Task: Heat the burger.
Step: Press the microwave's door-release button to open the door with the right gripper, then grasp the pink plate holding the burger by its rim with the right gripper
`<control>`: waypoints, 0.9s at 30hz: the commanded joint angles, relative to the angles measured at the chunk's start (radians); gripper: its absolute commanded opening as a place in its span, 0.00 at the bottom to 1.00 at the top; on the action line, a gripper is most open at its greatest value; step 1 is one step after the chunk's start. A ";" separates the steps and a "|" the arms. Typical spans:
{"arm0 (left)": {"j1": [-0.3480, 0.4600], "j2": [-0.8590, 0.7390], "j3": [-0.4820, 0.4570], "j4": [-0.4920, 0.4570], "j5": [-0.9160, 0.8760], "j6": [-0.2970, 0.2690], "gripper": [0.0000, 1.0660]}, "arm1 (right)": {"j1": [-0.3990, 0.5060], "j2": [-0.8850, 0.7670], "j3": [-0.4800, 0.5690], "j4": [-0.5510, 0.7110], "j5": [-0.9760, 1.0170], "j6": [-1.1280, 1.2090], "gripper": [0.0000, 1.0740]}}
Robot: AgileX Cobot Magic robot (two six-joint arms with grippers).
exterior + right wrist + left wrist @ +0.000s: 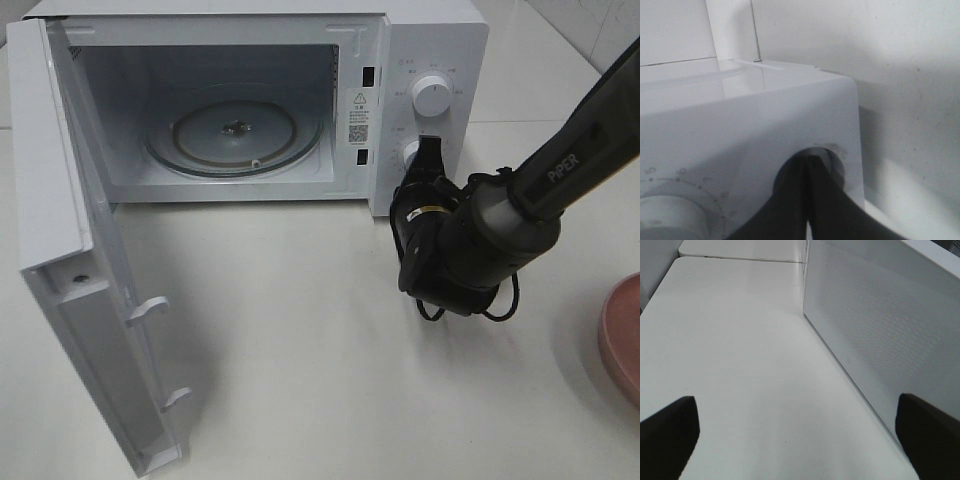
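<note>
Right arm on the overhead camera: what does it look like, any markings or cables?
The right arm is a dark grey tube with white PiPER lettering. The right gripper is black with a small yellow label, and a black cable loops out beside it. The left gripper shows only two plain dark fingers.

Dark grey tubular arm (590, 130) marked PiPER in white lettering; black wrist housing (445, 255) with small yellow label (432, 211), looped black cable (505, 303).
</note>
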 commanded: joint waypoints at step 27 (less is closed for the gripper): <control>0.001 -0.023 -0.001 -0.004 -0.009 -0.002 0.94 | -0.004 -0.224 0.209 -0.094 0.206 -0.101 0.00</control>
